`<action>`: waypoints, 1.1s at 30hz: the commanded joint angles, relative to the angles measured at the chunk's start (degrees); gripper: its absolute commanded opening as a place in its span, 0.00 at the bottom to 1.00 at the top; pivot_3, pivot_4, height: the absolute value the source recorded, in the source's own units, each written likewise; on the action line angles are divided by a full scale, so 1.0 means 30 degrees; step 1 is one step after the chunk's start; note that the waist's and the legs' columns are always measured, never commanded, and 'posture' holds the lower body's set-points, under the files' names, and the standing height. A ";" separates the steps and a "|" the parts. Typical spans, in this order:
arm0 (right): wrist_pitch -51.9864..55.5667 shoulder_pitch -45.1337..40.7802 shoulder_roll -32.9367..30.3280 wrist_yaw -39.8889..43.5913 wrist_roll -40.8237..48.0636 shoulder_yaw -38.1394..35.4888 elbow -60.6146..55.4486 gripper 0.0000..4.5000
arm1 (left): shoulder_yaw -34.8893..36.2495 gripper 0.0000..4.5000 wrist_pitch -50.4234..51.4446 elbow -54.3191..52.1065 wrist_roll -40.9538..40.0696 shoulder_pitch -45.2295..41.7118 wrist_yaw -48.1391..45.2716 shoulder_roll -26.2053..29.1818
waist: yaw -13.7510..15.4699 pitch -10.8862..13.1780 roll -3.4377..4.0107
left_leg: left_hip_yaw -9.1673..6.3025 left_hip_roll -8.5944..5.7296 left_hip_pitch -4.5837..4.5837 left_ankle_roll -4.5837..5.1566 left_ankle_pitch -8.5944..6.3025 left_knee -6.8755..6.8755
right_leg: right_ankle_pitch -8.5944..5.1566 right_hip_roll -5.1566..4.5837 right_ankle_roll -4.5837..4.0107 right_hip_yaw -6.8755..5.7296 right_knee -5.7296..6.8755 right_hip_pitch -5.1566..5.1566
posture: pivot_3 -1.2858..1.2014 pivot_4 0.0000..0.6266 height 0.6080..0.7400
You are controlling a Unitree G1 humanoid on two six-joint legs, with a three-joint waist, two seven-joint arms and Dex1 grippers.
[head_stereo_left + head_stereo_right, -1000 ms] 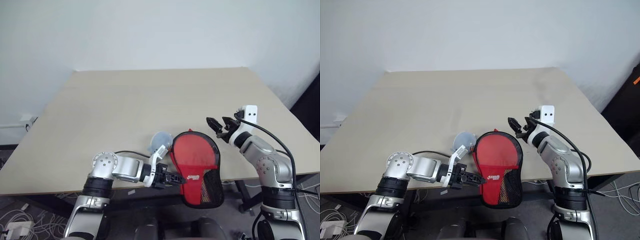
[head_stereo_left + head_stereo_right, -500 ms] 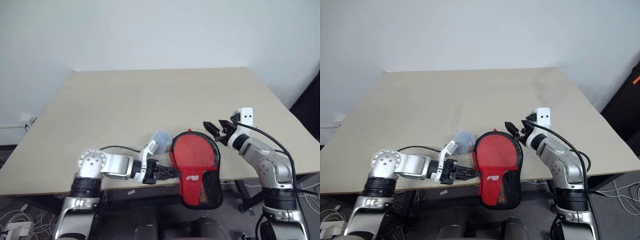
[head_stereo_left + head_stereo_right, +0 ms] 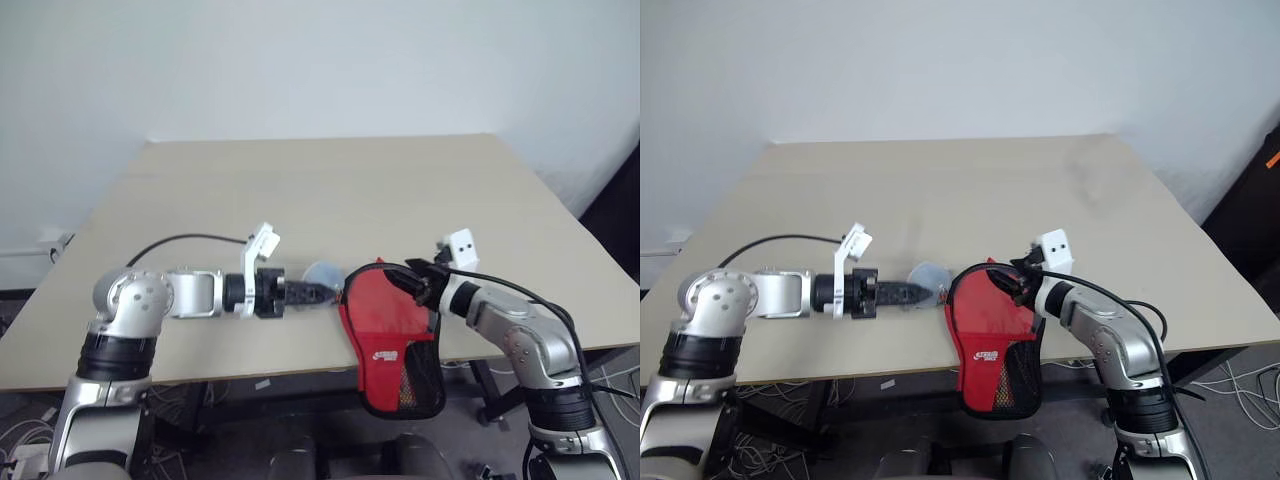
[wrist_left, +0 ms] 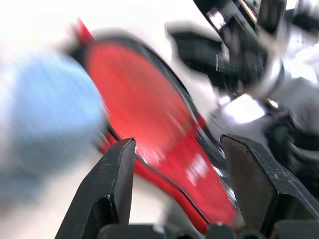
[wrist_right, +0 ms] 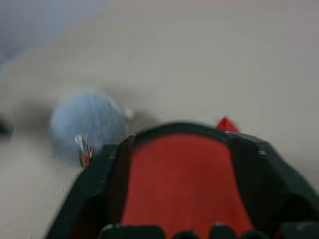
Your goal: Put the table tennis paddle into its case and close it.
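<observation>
Overhang comes first: the narrow end of the case [image 3: 420, 380] droops off the near edge of the table [image 3: 300, 190], black mesh and white logo facing up, while its round head rests on the tabletop. Its long axis therefore runs from the edge away from me. The table tennis paddle [image 3: 385, 310] appears to lie inside it, its red face filling the black zip rim, though I cannot make out the handle.

My right gripper [image 3: 420, 283] is the nearer one and sits at the head's right rim; whether it has closed on that rim I cannot tell. My left gripper [image 3: 312, 292] points across the table at the head's left rim from just beside it, jaws apart and holding nothing.

A pale blue round thing [image 3: 325, 272] lies on the table touching or nearly touching that left rim, right by my left fingertips, and I judge it could get in the way of reaching the zip. Beyond it the tabletop runs on to the wall.
</observation>
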 commanded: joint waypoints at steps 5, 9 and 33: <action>0.0168 -0.0675 0.0113 0.0000 -0.1253 0.0798 0.1289 0.36 | -0.1598 0.64 -0.3084 0.0818 0.4398 -0.1803 -0.2016 -0.0378 | -0.0001 0.0003 -0.0006 | 0.0023 -0.0002 -0.0012 -0.0017 0.0012 -0.0013 | 0.0000 0.0010 0.0000 -0.0004 -0.0003 -0.0005 | 0.52 0.00 0.88; 0.0099 -0.0669 0.0518 0.0238 -0.1325 0.0955 0.1453 0.36 | -0.3400 0.64 -0.4908 0.1060 0.7353 -0.2257 -0.3123 0.0006 | -0.0006 0.0003 -0.0006 | 0.0020 -0.0002 -0.0012 -0.0019 0.0015 -0.0010 | -0.0001 0.0009 0.0003 -0.0005 -0.0003 -0.0004 | 0.52 0.00 0.88; 0.0003 -0.0768 0.1850 -0.0007 -0.2448 0.1321 0.2068 0.35 | -0.3170 1.00 -0.3542 0.2788 1.0119 -0.1088 -0.7196 -0.1755 | -0.0019 -0.0001 -0.0013 | -0.0087 0.0009 -0.0013 -0.0004 0.0022 0.0008 | -0.0003 0.0010 0.0007 0.0002 0.0015 -0.0008 | 0.52 0.00 0.88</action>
